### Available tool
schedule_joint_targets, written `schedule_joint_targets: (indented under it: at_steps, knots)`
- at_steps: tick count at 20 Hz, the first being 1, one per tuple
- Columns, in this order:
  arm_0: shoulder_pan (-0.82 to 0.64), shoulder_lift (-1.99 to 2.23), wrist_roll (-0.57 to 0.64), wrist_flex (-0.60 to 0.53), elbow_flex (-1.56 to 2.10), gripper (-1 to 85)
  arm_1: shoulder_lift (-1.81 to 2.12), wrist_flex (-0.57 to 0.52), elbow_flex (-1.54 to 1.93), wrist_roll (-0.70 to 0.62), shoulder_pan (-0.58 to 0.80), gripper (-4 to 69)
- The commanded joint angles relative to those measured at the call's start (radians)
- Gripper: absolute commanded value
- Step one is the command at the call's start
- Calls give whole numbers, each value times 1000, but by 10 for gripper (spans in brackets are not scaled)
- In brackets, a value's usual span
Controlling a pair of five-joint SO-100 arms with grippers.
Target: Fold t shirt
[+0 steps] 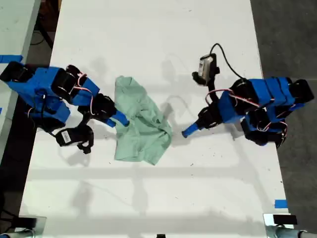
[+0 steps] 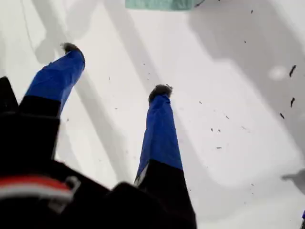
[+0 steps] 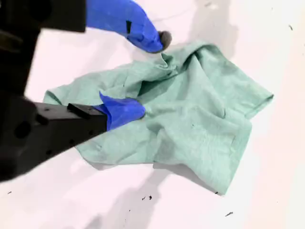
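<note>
The t shirt (image 1: 143, 131) is a pale mint-green, crumpled heap near the middle of the white table (image 1: 148, 39). My second gripper (image 1: 122, 120) comes in from the exterior view's left and stands open at the shirt's edge. One of its blue fingers (image 3: 125, 110) hovers above the cloth (image 3: 200, 109), and the other finger hovers near the cloth's rim. My first gripper (image 1: 187, 132) reaches in from the exterior view's right, open and empty (image 2: 114, 71), just short of the shirt. Only a strip of the shirt (image 2: 159, 4) shows ahead of it.
Blue tape (image 1: 280, 204) marks the table near the exterior view's lower right. A second pale table with blue tape (image 1: 10, 58) adjoins at the exterior view's left. Dark floor (image 1: 292, 29) lies past the table edge at the exterior view's right.
</note>
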Motion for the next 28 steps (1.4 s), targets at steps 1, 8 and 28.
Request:
schedule_joint_targets:
  at_steps: [1, 8, 28]
  knots:
    - [71, -72, 3, 0, -61, 219, -112, -87, -101, -49, -23, 319]
    - [126, -402, -71, -20, -44, 235, -492, -247, -255, -130, -29, 331]
    - [183, -790, -8, -133, -446, -3, -980, -382, -534, -89, -63, 327]
